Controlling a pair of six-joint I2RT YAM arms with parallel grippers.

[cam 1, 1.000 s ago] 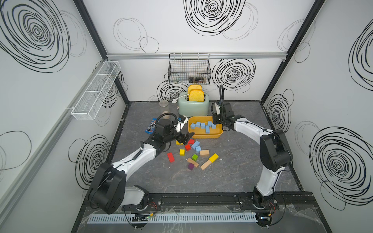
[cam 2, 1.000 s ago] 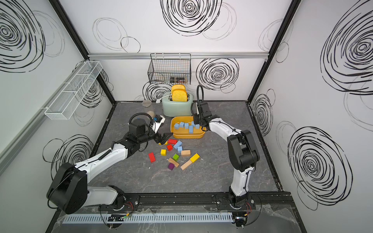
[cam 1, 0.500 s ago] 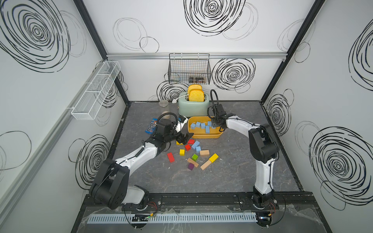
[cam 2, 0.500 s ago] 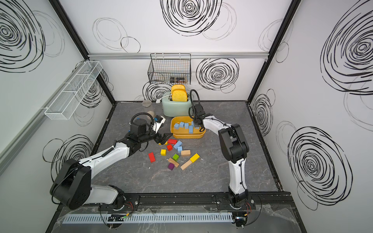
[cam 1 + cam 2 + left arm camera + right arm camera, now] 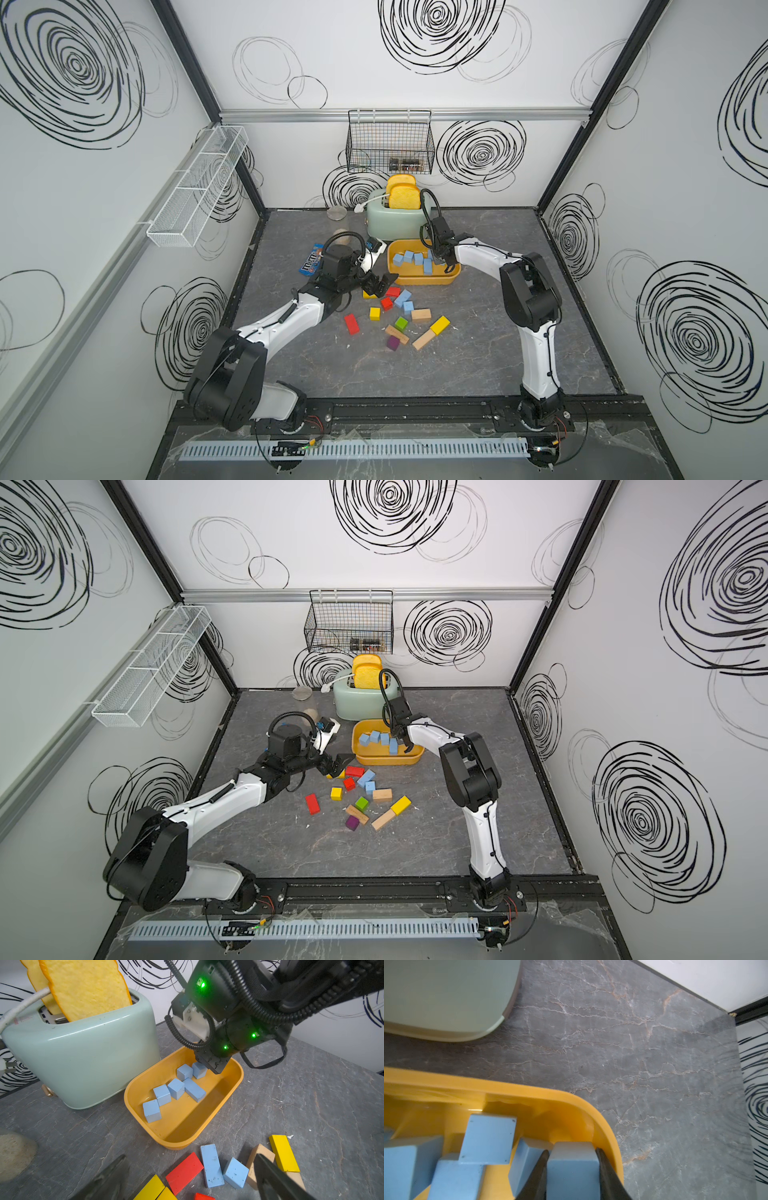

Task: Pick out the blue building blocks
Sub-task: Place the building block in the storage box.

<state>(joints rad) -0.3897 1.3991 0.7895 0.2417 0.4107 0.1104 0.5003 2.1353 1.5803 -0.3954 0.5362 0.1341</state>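
Right wrist view: right gripper [image 5: 571,1151] clenched on a blue block [image 5: 572,1169] at the 3 o'clock end of the yellow tray [image 5: 571,1097] — others lie inside. 2 loose blue blocks [image 5: 402,298] sit at its 6 o'clock; left gripper [image 5: 380,284], spread wide, hovers at their 10 o'clock.

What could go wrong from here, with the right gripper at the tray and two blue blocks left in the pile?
1. The right gripper holds a blue block close to the tray corner. Opening there may press a finger on the wall and shift the tray, or leave the block propped on its neighbours.
2. The open left gripper hovers by the blue brick and blue cube, which lie close between a red brick and a wood block. Closing could catch those.
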